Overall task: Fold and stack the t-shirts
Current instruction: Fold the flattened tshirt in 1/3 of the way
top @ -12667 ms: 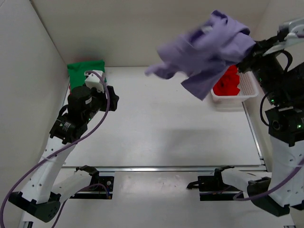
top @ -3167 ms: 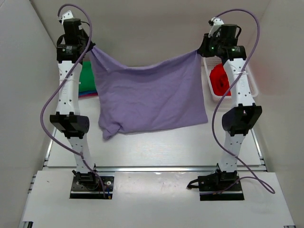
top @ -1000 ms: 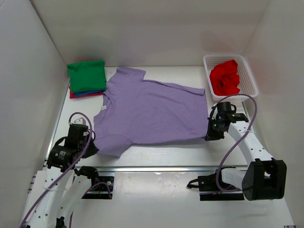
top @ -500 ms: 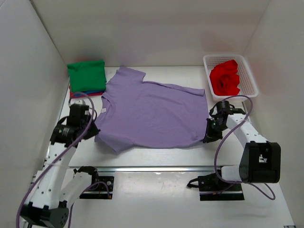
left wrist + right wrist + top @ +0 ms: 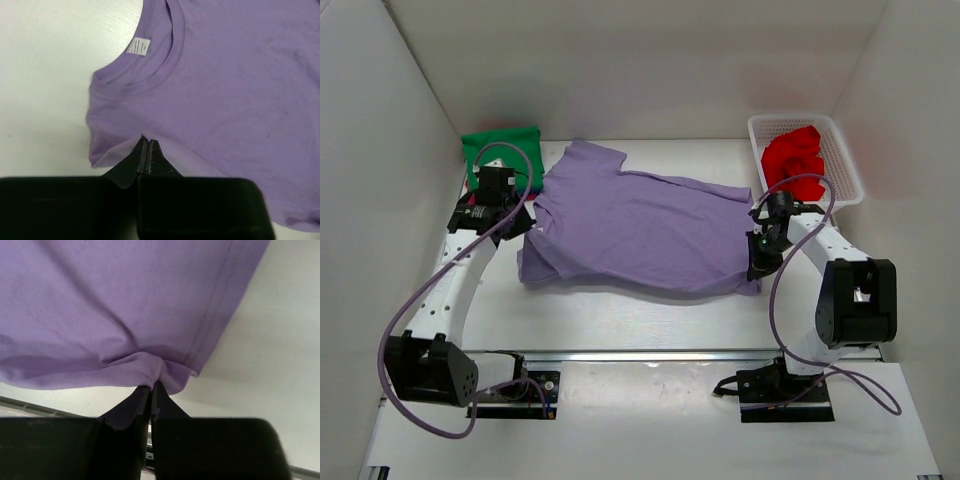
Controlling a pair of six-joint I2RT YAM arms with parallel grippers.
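Observation:
The lavender t-shirt (image 5: 640, 225) lies spread on the white table, collar to the left, its near edge lifted and doubled back over the body. My left gripper (image 5: 523, 222) (image 5: 148, 141) is shut on the near sleeve fold of the lavender t-shirt (image 5: 230, 85), just below the collar. My right gripper (image 5: 756, 268) (image 5: 151, 386) is shut on a bunched hem corner of the lavender t-shirt (image 5: 125, 300). A folded green t-shirt (image 5: 492, 148) tops a stack at the far left, partly behind the left arm. A crumpled red t-shirt (image 5: 796, 165) sits in the basket.
The white lattice basket (image 5: 757, 127) stands at the far right, close behind the right arm. White walls close in the table on the left, back and right. A metal rail (image 5: 670, 354) runs along the near table edge.
Both grippers have moved away from the near edge toward the back, carrying the shirt's near edge with them. The left one travelled farthest, up beside the collar, doubling the sleeve over the body.

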